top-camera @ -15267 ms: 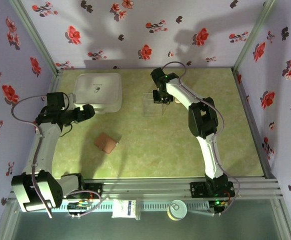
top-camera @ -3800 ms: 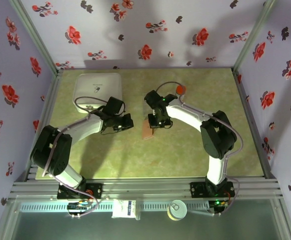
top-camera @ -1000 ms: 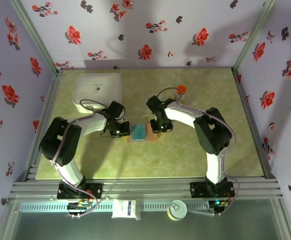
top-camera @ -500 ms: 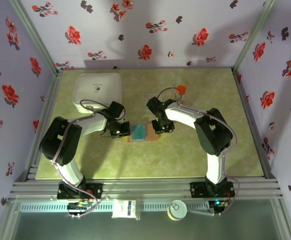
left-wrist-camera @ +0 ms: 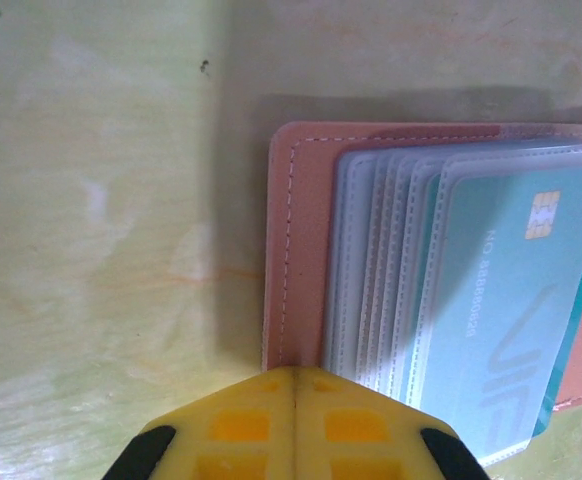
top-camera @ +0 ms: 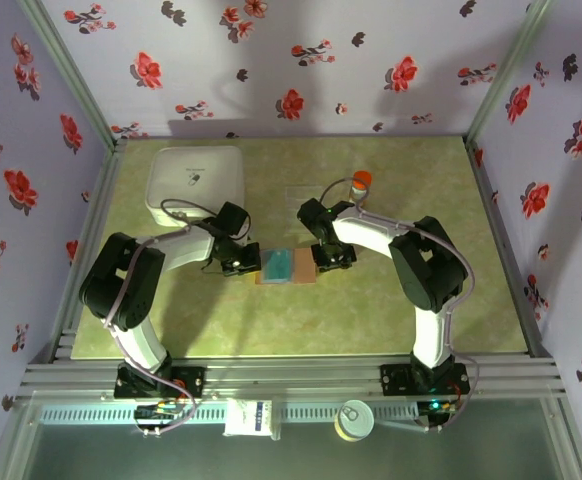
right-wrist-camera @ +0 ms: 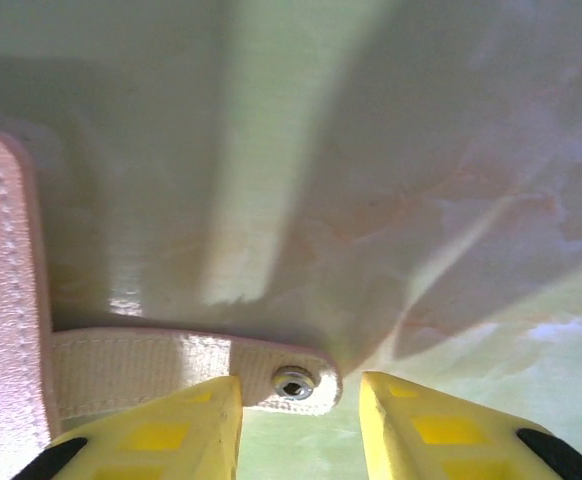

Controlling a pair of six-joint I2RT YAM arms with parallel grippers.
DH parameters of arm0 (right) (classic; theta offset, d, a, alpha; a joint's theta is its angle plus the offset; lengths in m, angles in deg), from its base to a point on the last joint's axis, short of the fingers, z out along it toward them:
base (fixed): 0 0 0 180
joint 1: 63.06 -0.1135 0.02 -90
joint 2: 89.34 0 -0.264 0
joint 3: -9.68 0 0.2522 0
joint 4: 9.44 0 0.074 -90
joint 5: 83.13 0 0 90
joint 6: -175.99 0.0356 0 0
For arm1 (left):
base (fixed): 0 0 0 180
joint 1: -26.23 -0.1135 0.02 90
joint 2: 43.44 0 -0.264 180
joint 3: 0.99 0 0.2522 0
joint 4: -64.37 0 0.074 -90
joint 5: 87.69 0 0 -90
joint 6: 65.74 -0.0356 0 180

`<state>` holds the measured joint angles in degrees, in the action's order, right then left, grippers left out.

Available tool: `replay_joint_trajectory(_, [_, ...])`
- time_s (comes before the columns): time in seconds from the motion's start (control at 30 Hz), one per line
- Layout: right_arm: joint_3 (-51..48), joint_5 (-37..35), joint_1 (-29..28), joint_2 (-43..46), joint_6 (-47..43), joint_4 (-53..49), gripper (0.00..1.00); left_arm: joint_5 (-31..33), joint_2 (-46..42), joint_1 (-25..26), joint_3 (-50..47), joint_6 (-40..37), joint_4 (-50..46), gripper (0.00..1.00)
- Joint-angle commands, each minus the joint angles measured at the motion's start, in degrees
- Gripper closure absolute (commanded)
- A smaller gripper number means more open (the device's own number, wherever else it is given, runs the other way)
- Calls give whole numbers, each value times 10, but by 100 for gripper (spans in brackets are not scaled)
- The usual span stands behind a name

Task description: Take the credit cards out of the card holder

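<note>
From above, the card holder [top-camera: 289, 270] lies opened flat mid-bench [top-camera: 371, 310] between the two arms' tips, with a white container [top-camera: 196, 183] and an orange-capped bottle [top-camera: 361, 180] farther back. The left wrist view adds tan leather, stacked clear sleeves [left-wrist-camera: 381, 270] and a teal credit card [left-wrist-camera: 501, 320] on top, with the left jaws closed together at its edge. The right wrist view shows the snap strap [right-wrist-camera: 191, 370] lying between the parted right jaws.

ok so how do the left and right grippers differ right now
The left gripper is shut, jaws together; the right gripper has its jaws apart. The left sits at the card holder's pocket side, while the right straddles its snap strap. Both are yellow-tipped.
</note>
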<state>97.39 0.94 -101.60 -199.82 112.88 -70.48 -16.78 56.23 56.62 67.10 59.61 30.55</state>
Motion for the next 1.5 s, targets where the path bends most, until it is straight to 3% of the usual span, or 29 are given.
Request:
replay_joint_trajectory(0.0, [-14, -32, 7, 15, 6, -31, 61, 9, 24, 12, 6, -2, -20, 100])
replay_joint_trajectory(0.4, [13, -27, 3, 71, 12, -62, 59, 19, -15, 19, 13, 12, -13, 100])
replay_joint_trajectory(0.8, [121, -21, -55, 65, 25, -104, 60, 34, -33, 16, 12, -3, -24, 100])
replay_joint_trajectory(1.1, [142, 43, -72, 14, 34, -53, 77, 32, -11, 16, 6, -11, -26, 100])
replay_joint_trajectory(1.47, [122, 89, -72, -56, 44, 14, 80, 24, 4, 16, 1, -7, -15, 100])
